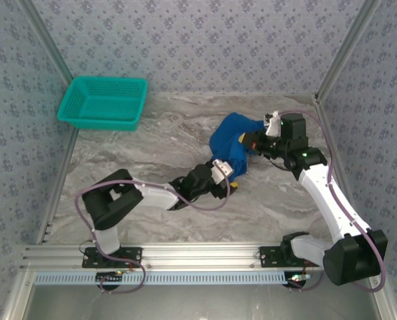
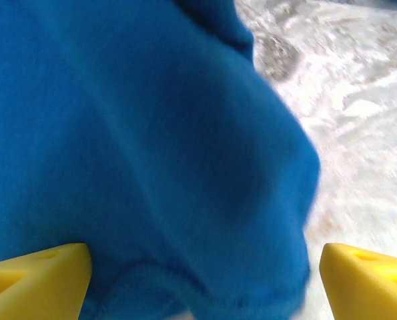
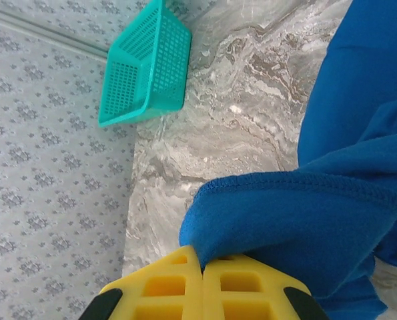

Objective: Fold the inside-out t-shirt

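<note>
Soft blue t-shirt (image 1: 233, 143) lies bunched on the marbled tabletop (image 1: 151, 143). The right gripper (image 3: 201, 261) pinches its stitched hem, and the left gripper (image 2: 203, 267) gapes wide.

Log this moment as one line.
left gripper open around t-shirt | right gripper shut on t-shirt edge | t-shirt bunched | basket far left

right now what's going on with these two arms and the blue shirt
Two robot arms are working on a blue t-shirt that lies bunched up on the marble table, not yet folded. The right gripper is shut on a stitched edge of the shirt. The left gripper is open, its jaws wide on either side of a lower fold without pinching it. A teal basket sits at the far left.
</note>
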You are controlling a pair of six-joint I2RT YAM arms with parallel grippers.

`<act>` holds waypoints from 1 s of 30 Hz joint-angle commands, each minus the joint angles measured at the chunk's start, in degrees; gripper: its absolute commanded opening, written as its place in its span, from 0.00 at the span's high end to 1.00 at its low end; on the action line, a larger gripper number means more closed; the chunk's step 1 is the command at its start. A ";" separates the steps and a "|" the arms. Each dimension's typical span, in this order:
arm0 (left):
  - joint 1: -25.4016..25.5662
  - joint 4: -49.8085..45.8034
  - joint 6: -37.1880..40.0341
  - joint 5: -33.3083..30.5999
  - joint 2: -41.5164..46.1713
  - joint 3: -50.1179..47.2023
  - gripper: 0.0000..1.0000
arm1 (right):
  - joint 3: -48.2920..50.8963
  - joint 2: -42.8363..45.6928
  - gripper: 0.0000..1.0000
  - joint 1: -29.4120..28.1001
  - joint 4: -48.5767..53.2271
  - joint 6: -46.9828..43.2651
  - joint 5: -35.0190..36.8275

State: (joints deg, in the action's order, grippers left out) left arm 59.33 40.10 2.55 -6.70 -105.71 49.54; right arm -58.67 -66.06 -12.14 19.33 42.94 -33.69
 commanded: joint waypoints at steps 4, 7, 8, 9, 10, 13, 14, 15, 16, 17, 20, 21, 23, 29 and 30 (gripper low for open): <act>0.88 14.09 1.67 -14.74 -3.95 3.93 0.46 | -0.88 0.42 1.00 2.67 -2.62 2.46 0.07; 0.58 16.04 4.24 -12.34 2.45 0.31 0.63 | -4.06 0.60 1.00 4.98 1.63 -1.03 3.06; 0.40 14.96 4.78 -11.31 5.65 -1.12 0.71 | -5.44 0.78 1.00 5.48 3.36 -2.66 5.30; -0.17 13.26 4.95 -9.82 9.91 -2.57 0.83 | -7.43 1.00 1.00 5.77 5.01 -4.53 7.93; -1.27 10.82 4.41 -7.69 14.32 -3.50 0.90 | -9.04 1.11 1.00 5.66 5.60 -6.23 9.96; -5.92 -0.56 2.38 -0.59 25.56 -1.88 1.00 | -14.29 0.85 1.00 4.27 2.22 -9.65 9.15; -7.29 -3.78 2.77 1.18 28.52 -0.74 1.00 | -15.87 0.81 1.00 3.60 1.10 -10.56 8.60; -8.37 -8.34 3.70 2.36 31.96 1.10 1.00 | -18.30 0.91 1.00 2.48 0.29 -12.18 8.83; -9.31 -13.04 5.01 2.75 35.19 3.36 1.00 | -20.79 1.06 1.00 1.46 0.44 -14.23 9.27; -10.09 -17.39 6.37 2.83 37.65 5.52 1.00 | -23.52 1.31 1.00 0.52 0.78 -16.15 9.83; -11.72 -28.51 10.81 0.54 44.22 12.94 1.00 | -29.74 2.65 1.00 -2.99 1.33 -22.31 12.69; -12.48 -30.77 11.99 0.15 45.74 15.10 1.00 | -31.25 3.02 1.00 -4.25 0.80 -23.98 13.43; -13.80 -35.52 13.35 -0.05 47.27 19.44 1.00 | -33.39 3.31 1.00 -6.60 -0.63 -25.81 14.19; -15.27 -44.49 18.67 -2.66 47.49 31.36 1.00 | -40.61 0.83 1.00 -13.89 0.62 -28.95 14.93; -15.70 -45.20 19.41 -3.21 47.21 32.87 1.00 | -41.29 0.67 1.00 -15.00 1.07 -29.53 15.35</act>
State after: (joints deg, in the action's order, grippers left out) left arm 44.93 1.19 18.00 -6.42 -58.67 78.28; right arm -97.21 -64.66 -25.63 20.47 17.34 -22.68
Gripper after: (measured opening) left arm 0.044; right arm 0.061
